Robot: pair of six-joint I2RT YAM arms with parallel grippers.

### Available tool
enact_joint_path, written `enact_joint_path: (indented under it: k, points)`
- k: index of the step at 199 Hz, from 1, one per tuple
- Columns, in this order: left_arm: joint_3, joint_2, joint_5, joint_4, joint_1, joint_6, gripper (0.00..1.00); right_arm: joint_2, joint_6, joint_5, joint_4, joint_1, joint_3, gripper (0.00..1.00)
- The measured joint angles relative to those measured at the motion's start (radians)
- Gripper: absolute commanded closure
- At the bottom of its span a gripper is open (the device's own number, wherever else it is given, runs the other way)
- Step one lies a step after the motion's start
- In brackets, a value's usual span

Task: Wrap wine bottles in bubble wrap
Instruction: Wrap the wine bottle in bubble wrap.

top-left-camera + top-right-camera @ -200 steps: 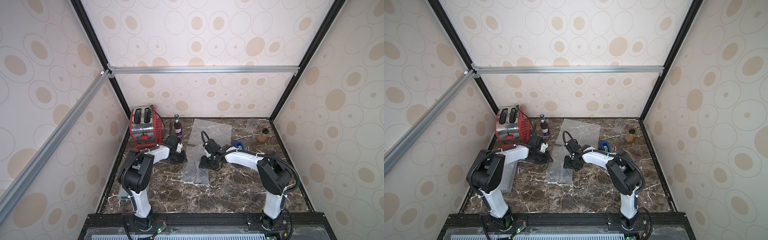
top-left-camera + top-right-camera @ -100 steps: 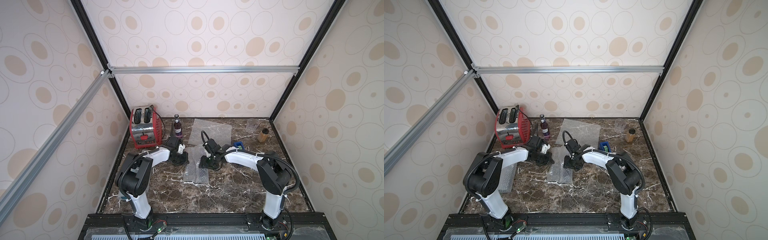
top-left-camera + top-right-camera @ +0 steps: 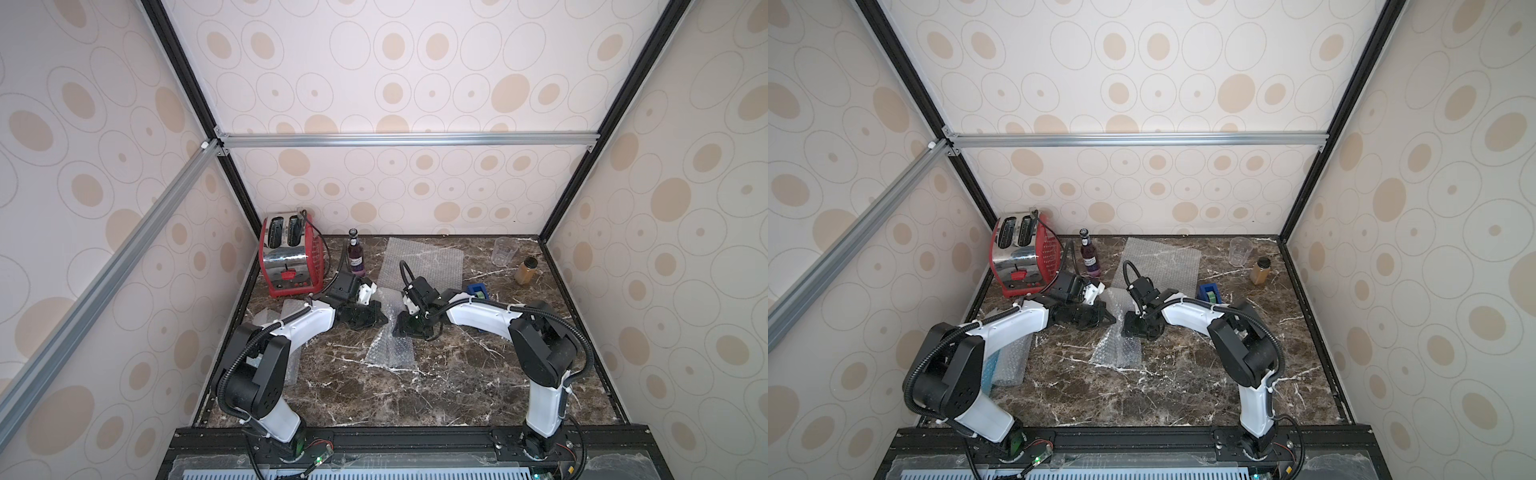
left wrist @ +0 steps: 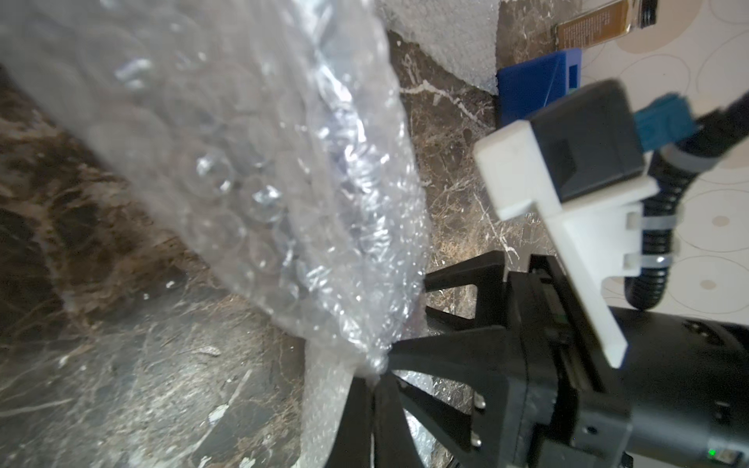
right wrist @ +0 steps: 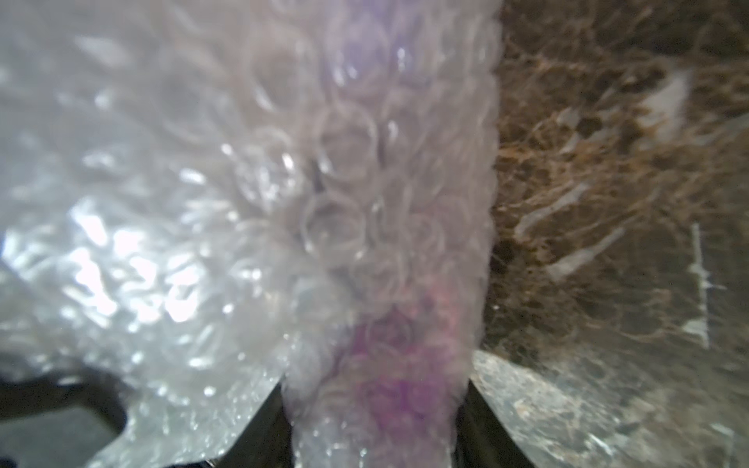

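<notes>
A sheet of bubble wrap [image 3: 390, 349] [image 3: 1117, 349] lies mid-table, lifted at its far end between both grippers. In the right wrist view a purple wine bottle [image 5: 389, 389] shows blurred through the wrap, and my right gripper [image 5: 375, 429] [image 3: 409, 330] is shut on this wrapped bottle. My left gripper [image 4: 375, 405] [image 3: 383, 320] is shut, pinching the wrap's edge [image 4: 364, 324] right beside the right gripper's fingers [image 4: 446, 348]. Another purple wine bottle [image 3: 356, 259] [image 3: 1090, 259] stands upright at the back, and a flat sheet of bubble wrap [image 3: 424, 262] lies behind the grippers.
A red toaster [image 3: 291, 257] stands at the back left. At the back right are a clear cup [image 3: 504, 251] and an amber jar [image 3: 525, 270]. A blue tape dispenser [image 3: 477, 289] sits behind the right forearm. Bubble-wrap rolls [image 3: 1009, 361] lie by the left arm's base.
My left gripper has moved right to the wrap's edge and shut on it. The right gripper has kept its hold on the wrapped bottle in place.
</notes>
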Motion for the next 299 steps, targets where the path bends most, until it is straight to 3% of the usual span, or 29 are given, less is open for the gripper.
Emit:
enact_joint_path:
  k: [54,80,109,114,141,168,230,299]
  points:
    - [0.083,0.107,0.021,-0.024,-0.023,-0.024,1.0,0.002,0.0,-0.01,0.011,0.0,-0.003,0.63]
    - [0.082,0.073,-0.064,-0.092,-0.018,0.013,1.0,-0.006,0.003,-0.02,0.032,-0.006,-0.024,0.63]
    - [-0.031,-0.088,-0.222,-0.114,0.047,0.07,0.66,-0.014,0.0,-0.034,0.054,-0.014,-0.042,0.63]
    - [-0.047,-0.111,-0.246,-0.122,0.066,0.075,0.64,-0.014,0.0,-0.035,0.054,-0.014,-0.042,0.63]
    - [-0.062,-0.172,-0.338,-0.148,0.159,0.106,0.68,-0.013,0.0,-0.047,0.057,-0.019,-0.042,0.63]
    - [-0.055,-0.145,-0.251,-0.088,0.154,0.073,0.79,-0.01,-0.001,-0.05,0.057,-0.019,-0.04,0.63]
    - [0.123,0.133,-0.058,-0.021,0.086,0.022,0.82,-0.008,0.0,-0.051,0.055,-0.019,-0.037,0.63]
    - [0.283,0.389,0.013,-0.04,0.061,0.021,0.86,-0.008,-0.001,-0.051,0.055,-0.019,-0.037,0.63]
